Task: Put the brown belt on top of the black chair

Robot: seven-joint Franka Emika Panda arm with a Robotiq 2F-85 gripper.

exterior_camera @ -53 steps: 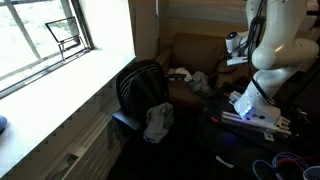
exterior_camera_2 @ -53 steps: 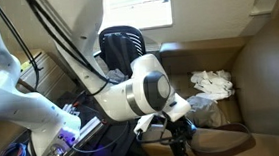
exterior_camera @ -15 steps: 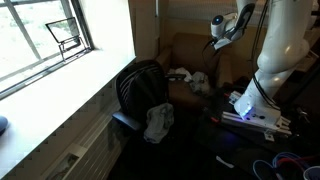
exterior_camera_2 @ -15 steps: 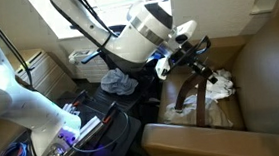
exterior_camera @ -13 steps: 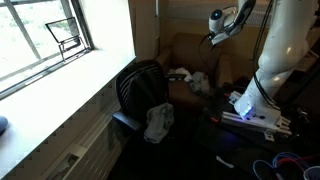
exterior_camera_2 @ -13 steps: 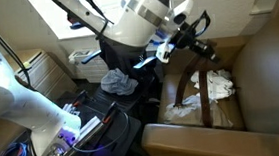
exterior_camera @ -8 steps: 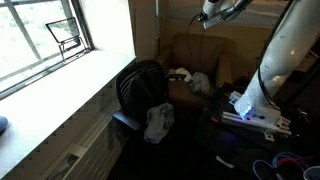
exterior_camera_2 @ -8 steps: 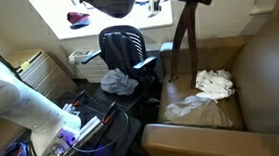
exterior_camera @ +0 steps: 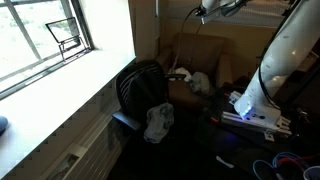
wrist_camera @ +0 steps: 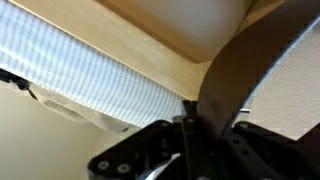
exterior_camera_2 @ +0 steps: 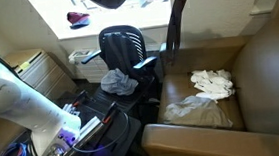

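The brown belt (exterior_camera_2: 174, 33) hangs straight down as a long strap from my gripper (exterior_camera: 208, 8), which is high at the top of the picture. Its lower end dangles just above the couch edge, beside the black chair (exterior_camera_2: 123, 47). In the wrist view the belt (wrist_camera: 240, 70) runs up between the fingers, and the gripper (wrist_camera: 205, 128) is shut on it. The black chair (exterior_camera: 140, 88) stands below and to the side of the gripper, under the window.
A grey cloth (exterior_camera_2: 120, 82) lies on the chair's seat. White cloths (exterior_camera_2: 212, 80) lie on the brown couch (exterior_camera_2: 269, 68). The window ledge (exterior_camera: 60, 90) runs behind the chair. The robot's base (exterior_camera: 255, 110) and cables crowd the black table.
The gripper has risen to the top of the frame with the belt and shifted toward the chair. The belt now hangs free of the couch.
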